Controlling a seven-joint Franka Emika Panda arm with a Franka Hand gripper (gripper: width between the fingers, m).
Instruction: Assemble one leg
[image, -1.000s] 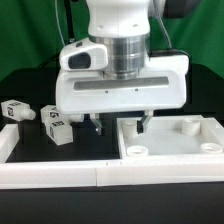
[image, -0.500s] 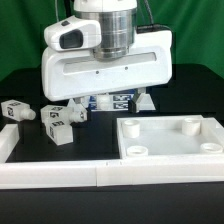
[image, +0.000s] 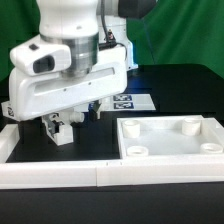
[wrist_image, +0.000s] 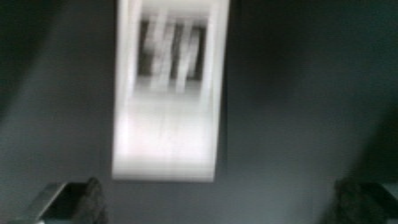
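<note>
The claw (image: 75, 118) hangs over the counter (image: 185, 90), toward the exterior view's left. A leg (image: 60, 131) lies on the counter just under the claw, nearer the claw's finger on the exterior view's left; whether it touches that finger cannot be told. Behind the claw, to the exterior view's right, the marker board (image: 127, 101) lies flat on the counter. Farther to the exterior view's right of the claw, and nearer the camera, sits the tray-like piece with round sockets (image: 165, 138). A low barrier (image: 60, 176) runs along the counter's near edge, in front of both the claw and the tray-like piece. In the wrist view a blurred long block (wrist_image: 173, 110) lies ahead of the claw, between the lines of its fingertips (wrist_image: 71, 203).
</note>
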